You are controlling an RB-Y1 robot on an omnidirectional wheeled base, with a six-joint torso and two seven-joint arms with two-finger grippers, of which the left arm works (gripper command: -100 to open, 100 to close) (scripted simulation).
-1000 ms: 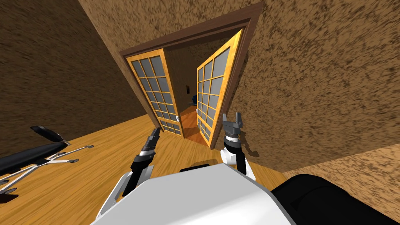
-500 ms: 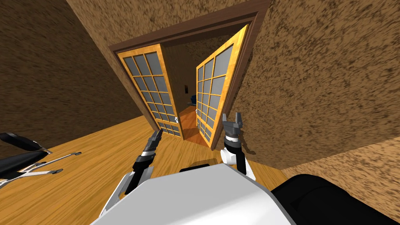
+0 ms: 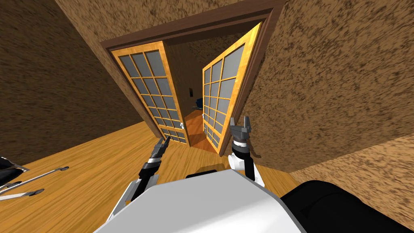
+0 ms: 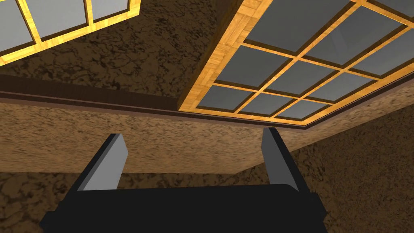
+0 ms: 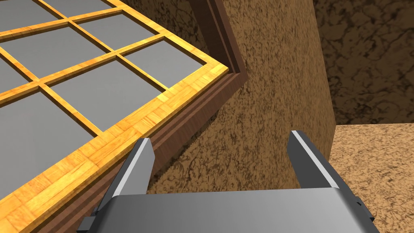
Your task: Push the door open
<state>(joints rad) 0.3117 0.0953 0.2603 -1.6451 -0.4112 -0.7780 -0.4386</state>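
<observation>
edged closer to the door (image 3: 221,95), already half open; right claw (image 3: 241,122) wide near it, left claw (image 3: 163,142) wide too, probably no contact yet

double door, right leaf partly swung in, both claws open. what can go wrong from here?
1. The right claw sits low by the hinge side of the right leaf, close to the door frame. A push there may hit the frame or the wall and would give little leverage.
2. The left leaf looks shut, so the opening may be too narrow for the body.
3. The left claw is open, and its thin fingers could snag on a grid bar.
</observation>
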